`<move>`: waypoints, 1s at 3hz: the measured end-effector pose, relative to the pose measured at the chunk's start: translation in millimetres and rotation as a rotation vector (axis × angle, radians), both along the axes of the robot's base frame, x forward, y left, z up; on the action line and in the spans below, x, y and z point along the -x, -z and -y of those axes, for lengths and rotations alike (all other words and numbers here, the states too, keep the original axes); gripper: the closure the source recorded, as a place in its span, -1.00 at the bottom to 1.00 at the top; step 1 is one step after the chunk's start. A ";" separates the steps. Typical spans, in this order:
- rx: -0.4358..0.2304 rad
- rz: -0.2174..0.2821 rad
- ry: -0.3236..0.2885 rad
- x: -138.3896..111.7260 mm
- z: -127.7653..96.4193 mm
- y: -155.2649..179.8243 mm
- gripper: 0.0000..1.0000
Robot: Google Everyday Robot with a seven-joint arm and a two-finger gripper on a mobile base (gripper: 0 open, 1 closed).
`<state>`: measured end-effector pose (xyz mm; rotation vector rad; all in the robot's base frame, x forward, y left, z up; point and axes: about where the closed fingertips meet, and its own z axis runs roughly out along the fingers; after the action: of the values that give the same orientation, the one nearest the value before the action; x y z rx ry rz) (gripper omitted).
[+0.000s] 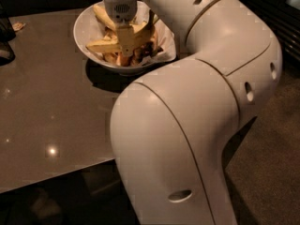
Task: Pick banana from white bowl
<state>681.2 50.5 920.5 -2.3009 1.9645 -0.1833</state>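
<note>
The white bowl (86,20) stands at the table's far edge, with a white paper liner (165,50) sticking out at its right side. The long yellow banana (99,46) lies across the bowl from left to right, its dark greenish stem (151,18) pointing up at the right. A shorter yellow banana (103,16) lies behind it at the back left. My gripper (124,48) reaches straight down into the middle of the bowl, right at the long banana. It hides where they meet, so I cannot tell if it holds the banana.
The bowl sits on a glossy brown table (47,102). My large white arm (187,116) fills the right half of the view and hides the table's right side. Dark objects (5,41) sit at the far left edge. Carpeted floor (276,172) lies at the right.
</note>
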 end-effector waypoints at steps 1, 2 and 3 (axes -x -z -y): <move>0.000 0.000 0.000 0.0 0.0 0.0 0.22; -0.004 -0.018 0.015 2.6 6.3 5.1 0.69; -0.004 -0.018 0.015 2.6 6.3 5.2 1.00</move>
<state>678.6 44.2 915.3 -2.2944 1.9890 -0.1609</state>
